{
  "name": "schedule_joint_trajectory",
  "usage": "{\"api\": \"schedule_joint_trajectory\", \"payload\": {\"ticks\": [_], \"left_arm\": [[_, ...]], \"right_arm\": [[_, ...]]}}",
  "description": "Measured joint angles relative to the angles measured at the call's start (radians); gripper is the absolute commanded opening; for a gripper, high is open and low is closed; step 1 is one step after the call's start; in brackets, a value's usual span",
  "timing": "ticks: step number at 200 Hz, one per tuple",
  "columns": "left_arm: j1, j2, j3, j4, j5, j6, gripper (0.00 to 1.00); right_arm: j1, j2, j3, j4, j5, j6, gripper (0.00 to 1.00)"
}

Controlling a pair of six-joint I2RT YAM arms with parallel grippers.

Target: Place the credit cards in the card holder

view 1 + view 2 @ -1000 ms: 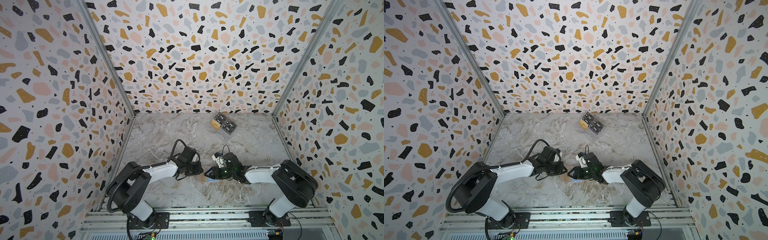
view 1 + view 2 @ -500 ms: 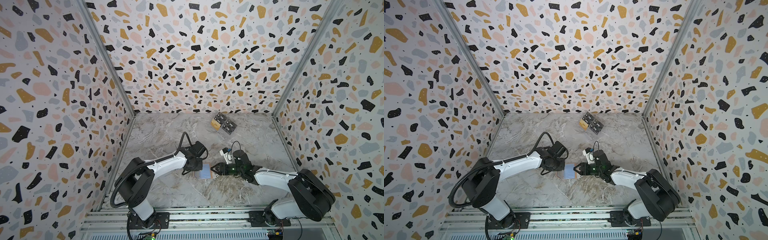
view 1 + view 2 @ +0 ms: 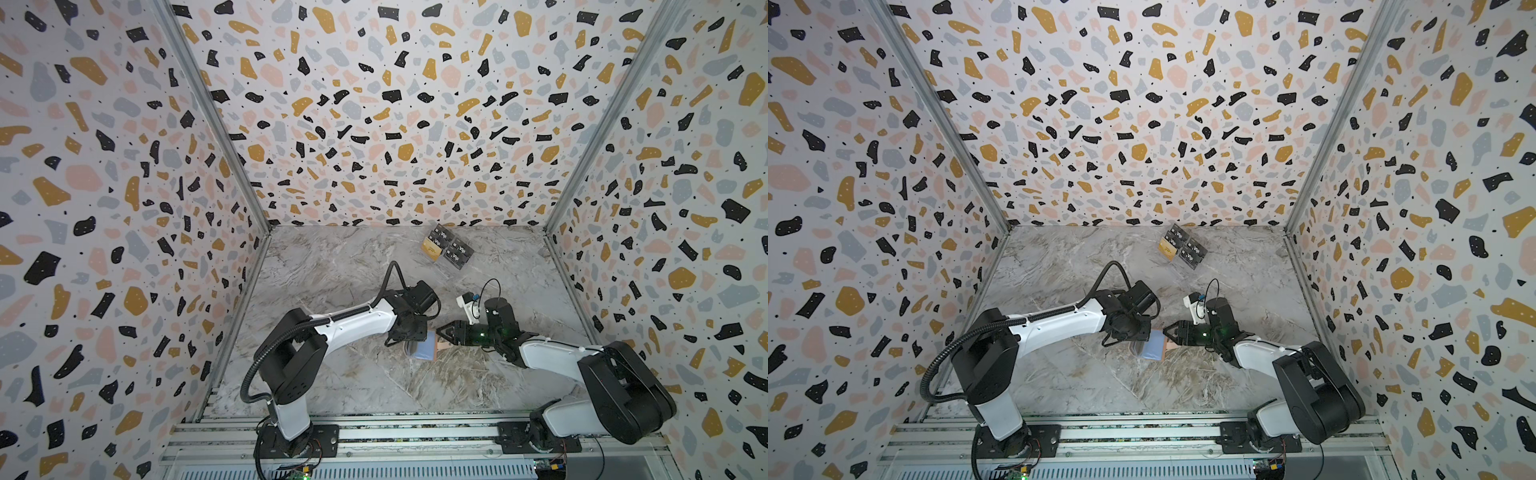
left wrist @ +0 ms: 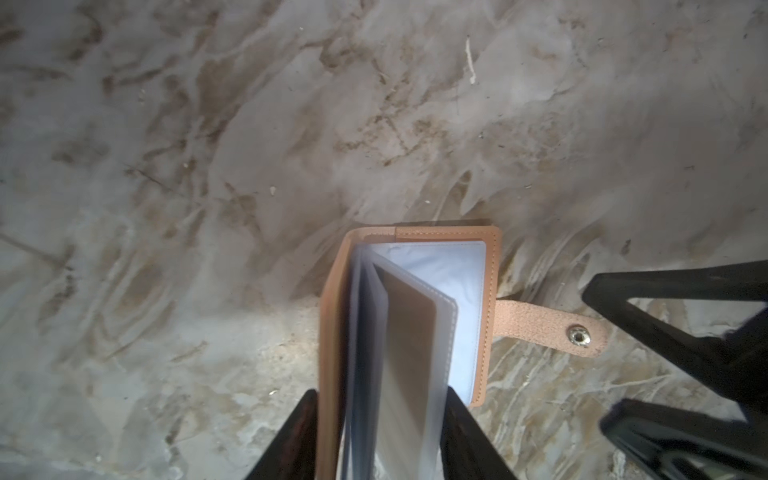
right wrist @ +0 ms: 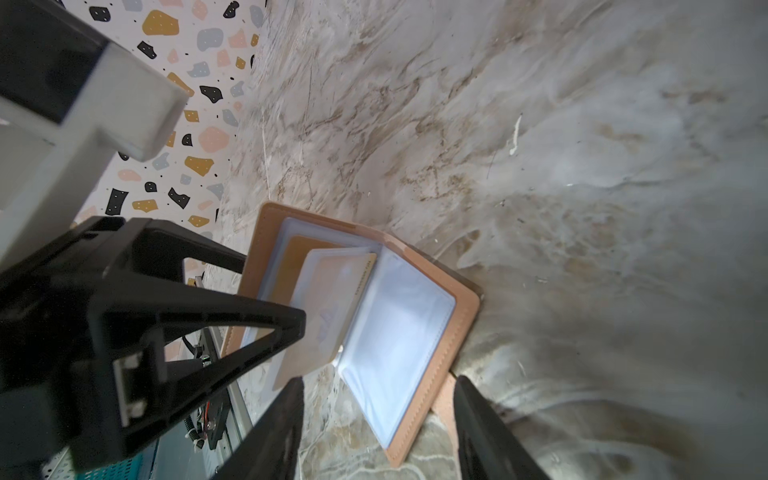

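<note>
The tan-pink leather-like card holder point(image 3: 424, 352) stands half open, its raised cover and pale blue sleeves flanked by the left gripper's point(image 4: 382, 415) parted jaws. The right gripper point(image 5: 377, 378), jaws apart, crowds its strap side. Behind the holder, bare marbled tabletop point(image 3: 353, 266) reaches the stacked black and gold credit cards point(image 3: 448, 250); in front, the tabletop is equally bare.

Both arms have white link shells and black joint housings. Left arm point(image 3: 353, 328): black corrugated conduit point(image 3: 248, 374) loops out at 9 o'clock of its base. Right arm point(image 3: 548, 353): green LED point(image 3: 481, 333) on the wrist, white camera bracket point(image 3: 465, 301) with a thin black cable. Gripper fingers point(image 5: 228, 309) are black open triangular trusses.
</note>
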Motion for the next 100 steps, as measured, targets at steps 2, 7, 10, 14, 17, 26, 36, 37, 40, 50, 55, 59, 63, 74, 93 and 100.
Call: {"api": "schedule_joint_trajectory", "payload": {"ticks": [2,7,10,14,17,26,36,37,40,50,55,59,63,74,93,100], "left_arm": [[-0.002,0.002,0.003,0.002,0.000,-0.001,0.52],[-0.005,0.008,0.006,0.007,0.007,-0.002,0.52],[-0.008,0.012,0.008,0.011,0.014,-0.002,0.52],[-0.009,0.017,0.009,0.016,0.019,-0.002,0.52],[-0.010,0.020,0.010,0.021,0.023,-0.002,0.52],[-0.016,0.036,0.016,0.028,0.034,-0.002,0.52],[-0.021,0.051,0.021,0.037,0.043,-0.003,0.52],[-0.022,0.052,0.022,0.039,0.045,-0.003,0.52],[-0.024,0.056,0.023,0.040,0.048,-0.003,0.52],[-0.029,0.061,0.026,0.050,0.055,-0.006,0.53],[-0.032,0.061,0.026,0.054,0.057,-0.008,0.53],[-0.035,0.060,0.026,0.057,0.060,-0.010,0.53],[-0.038,0.058,0.026,0.062,0.064,-0.013,0.54],[-0.043,0.052,0.020,0.090,0.079,-0.021,0.54],[-0.050,0.033,-0.012,0.154,0.110,-0.033,0.55],[-0.053,0.028,-0.024,0.177,0.121,-0.037,0.56]], "right_arm": [[-0.001,0.002,0.000,0.003,-0.002,0.000,0.59],[-0.002,0.011,-0.002,0.011,-0.008,0.000,0.59],[-0.002,0.016,-0.002,0.017,-0.012,0.002,0.59],[-0.003,0.024,-0.004,0.027,-0.015,0.002,0.59],[-0.003,0.030,-0.006,0.032,-0.016,0.002,0.59],[-0.004,0.050,-0.013,0.047,-0.021,0.003,0.59],[-0.004,0.074,-0.021,0.057,-0.025,0.003,0.58],[-0.004,0.075,-0.022,0.058,-0.026,0.003,0.58],[-0.004,0.083,-0.024,0.060,-0.027,0.003,0.58],[-0.004,0.100,-0.033,0.066,-0.029,0.003,0.58],[-0.005,0.107,-0.039,0.069,-0.029,0.003,0.58],[-0.005,0.111,-0.042,0.069,-0.029,0.003,0.58],[-0.005,0.113,-0.045,0.074,-0.031,0.002,0.58],[-0.008,0.114,-0.046,0.077,-0.031,0.001,0.58],[-0.026,0.104,-0.054,0.074,-0.029,0.000,0.58],[-0.038,0.092,-0.060,0.067,-0.029,-0.001,0.58]]}}
